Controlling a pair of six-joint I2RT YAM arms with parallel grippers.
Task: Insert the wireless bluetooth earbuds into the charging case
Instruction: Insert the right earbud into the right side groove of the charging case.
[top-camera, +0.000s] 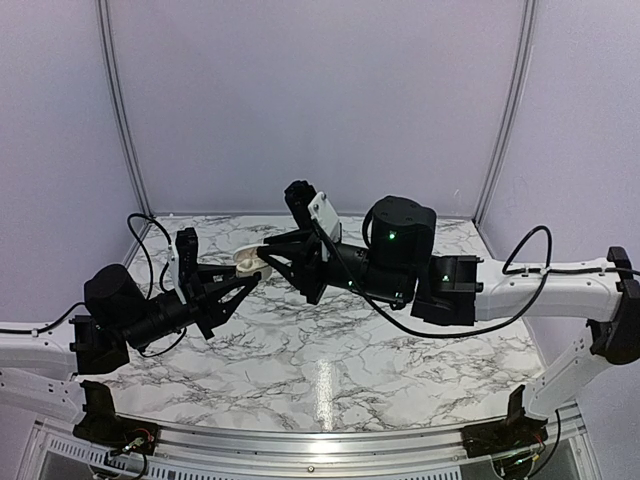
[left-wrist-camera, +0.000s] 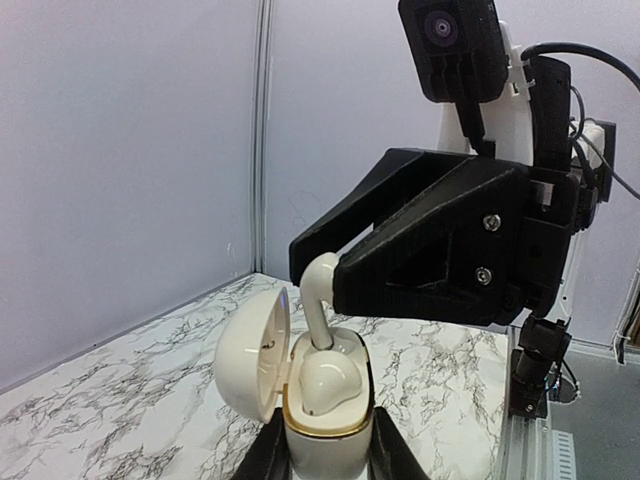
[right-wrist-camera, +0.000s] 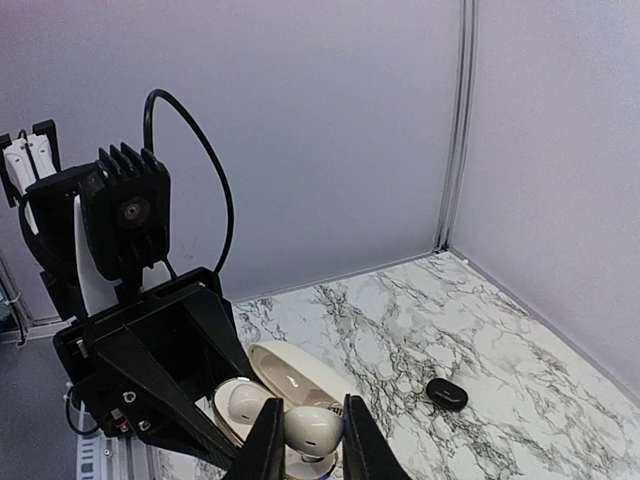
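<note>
Left of centre over the marble table (top-camera: 330, 370), apparently held clear of it: the charging case (left-wrist-camera: 322, 445), pinched upright at its lower body by the left gripper (top-camera: 246, 275), 2 fingers closed snugly on either side, likely to steady it and keep the well facing up. Hinged lid (left-wrist-camera: 250, 365) swung back, away from the incoming arm, leaving the opening free. Reaching in from the right, the right gripper (right-wrist-camera: 312, 445), narrowed to a slim gap and clamped on the upper end of 1 cream earbud (left-wrist-camera: 322, 380). Rounded head up between the fingertips, stem pointing down into the case's well. Probably the seating step, needing a gentle press and then a release. Farther off on the marble, 1 small black oval piece (right-wrist-camera: 447, 393), too small to identify.
</note>
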